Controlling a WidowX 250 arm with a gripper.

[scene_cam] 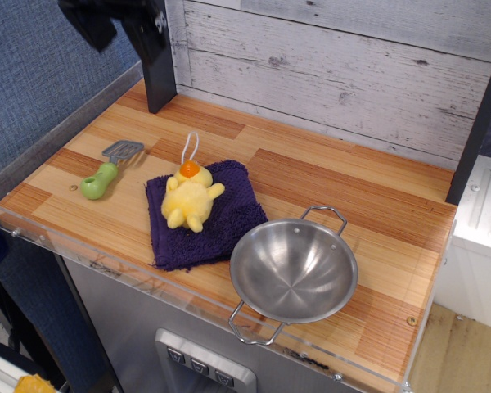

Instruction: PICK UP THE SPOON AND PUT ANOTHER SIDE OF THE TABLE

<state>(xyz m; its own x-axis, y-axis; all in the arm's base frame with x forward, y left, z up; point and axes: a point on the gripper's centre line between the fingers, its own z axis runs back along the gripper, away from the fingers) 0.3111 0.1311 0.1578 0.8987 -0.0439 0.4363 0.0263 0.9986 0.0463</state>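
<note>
Currently the spoon (108, 169) lies flat on the table (327, 176) near the left end, green handle toward the front edge, grey slotted head pointing back. Nothing touches it.

Gripper (119, 20) is high at the top-left corner, blurred and partly cut off by the frame. It holds nothing visible; whether the fingers are spread or pressed together I cannot tell.

Step judgement: the spoon rests free with the arm well clear above it. Either it is already placed on this side or the pick is not yet made (one frame can't settle that). If the pick is pending, the next move calls for a descent over the green handle, fingers straddling it across its short axis, then a lift and carry toward the right end.

Containers: only one, the steel two-handled bowl (293, 270), front right, empty, shiny inside. It sits just beside the purple cloth (229, 214), which carries a yellow plush duck (188, 196). Spoon is apart from the cloth, to its left.
</note>
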